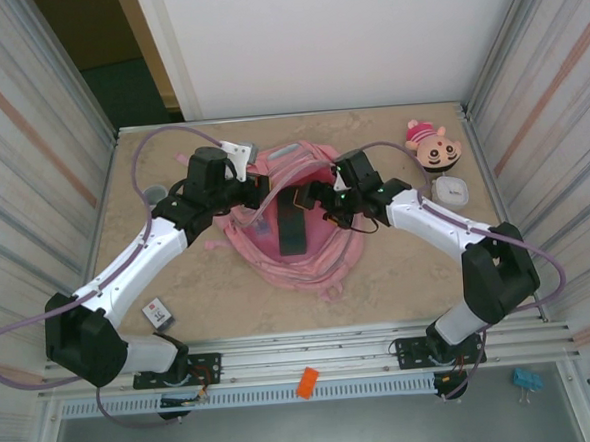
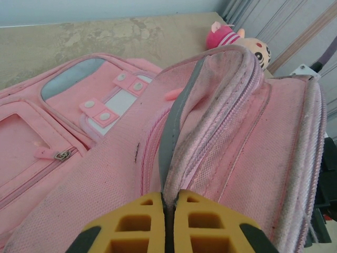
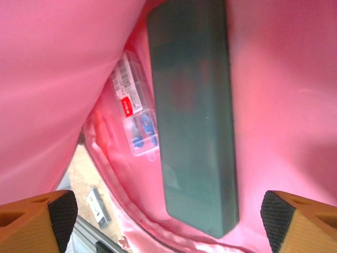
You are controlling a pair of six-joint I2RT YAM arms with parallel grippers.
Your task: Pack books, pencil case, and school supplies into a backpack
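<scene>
Backpack (image 1: 300, 266) lies open mid-counter (image 1: 408, 274). Left fingers (image 2: 134, 224) pressed together on the backpack's grey-edged opening rim, holding it raised. The left arm reaches in from the backpack's left. Right fingers (image 3: 42, 221) spread wide above the backpack's mouth, arm bent in from its right. The dark green pencil case (image 3: 195, 116) lies inside, between them, touching neither. Small clear packs (image 3: 134, 105) sit beside the case.

plush head (image 1: 434, 144) far right | white box (image 1: 451, 188) near it | grey cup (image 1: 154, 196) far left
</scene>
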